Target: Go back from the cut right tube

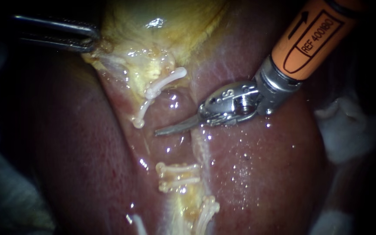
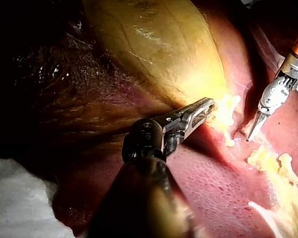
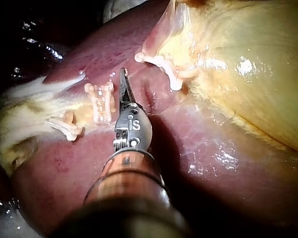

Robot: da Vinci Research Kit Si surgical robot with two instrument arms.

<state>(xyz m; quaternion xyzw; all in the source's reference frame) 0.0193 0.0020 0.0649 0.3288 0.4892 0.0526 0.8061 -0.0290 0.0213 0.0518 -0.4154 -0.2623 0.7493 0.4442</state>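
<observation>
Blades of the right instrument [image 1: 164, 129] lie together and hold nothing. The tip points left into the gap over the liver [image 1: 262, 174], between the far clips [image 1: 159, 89] and the near clips [image 1: 177, 172]. The clipped tube stump [image 1: 183, 198] sits near-side of that tip, apart from it. Left instrument [image 1: 90, 41] at far left, jaws clamped on the gallbladder [image 1: 162, 26] edge.

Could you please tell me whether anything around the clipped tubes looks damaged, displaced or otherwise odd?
Nothing looks torn or spilled. The only oddity: the upper white plastic clips lie slanted below the pale yellow gallbladder, while the lower white clips sit level. The right instrument has its tip between them.
</observation>
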